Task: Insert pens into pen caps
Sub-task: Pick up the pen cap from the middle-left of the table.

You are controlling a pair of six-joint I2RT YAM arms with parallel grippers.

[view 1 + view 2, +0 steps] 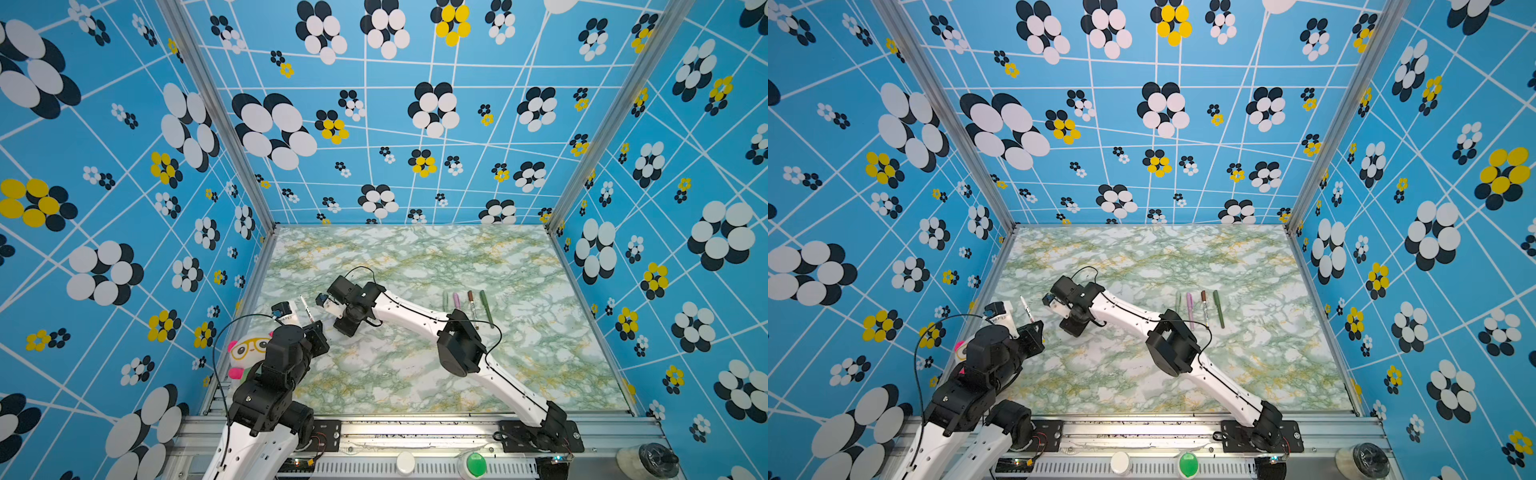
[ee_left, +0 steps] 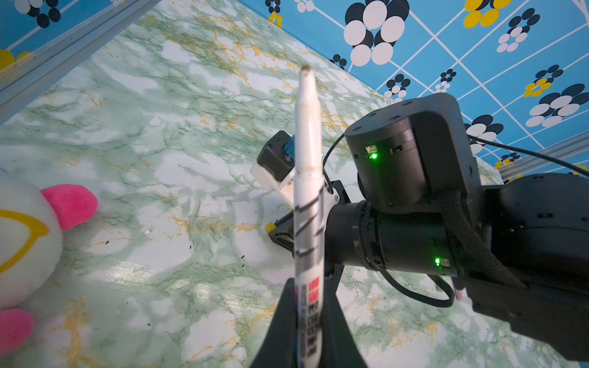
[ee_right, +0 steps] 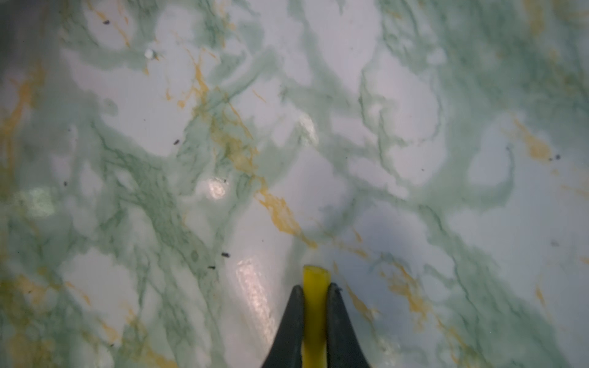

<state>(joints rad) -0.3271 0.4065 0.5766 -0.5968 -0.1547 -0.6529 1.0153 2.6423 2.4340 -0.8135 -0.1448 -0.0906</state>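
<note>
Glossy marbled tabletop (image 3: 414, 127), smooth plastic yellow cap (image 3: 315, 277).

The short yellow plastic pen cap (image 3: 315, 299) runs off the picture's edge in the right wrist view, and the green-veined marble tabletop (image 3: 414, 127) beyond it is blurred. The white-barrelled printed marker pen (image 2: 308, 197) is cut off past the dark fingers (image 2: 280, 321) of the left gripper (image 2: 310, 286), its print too smeared to read (a red block aside). In a top view the right arm's elbow (image 1: 459, 345) covers the lower ends of the pale grey-green pen (image 1: 444, 299) and the pink pen (image 1: 456, 300); in the top right view the left arm (image 1: 286, 353) hides most of the white plush toy (image 1: 245, 348).
</note>
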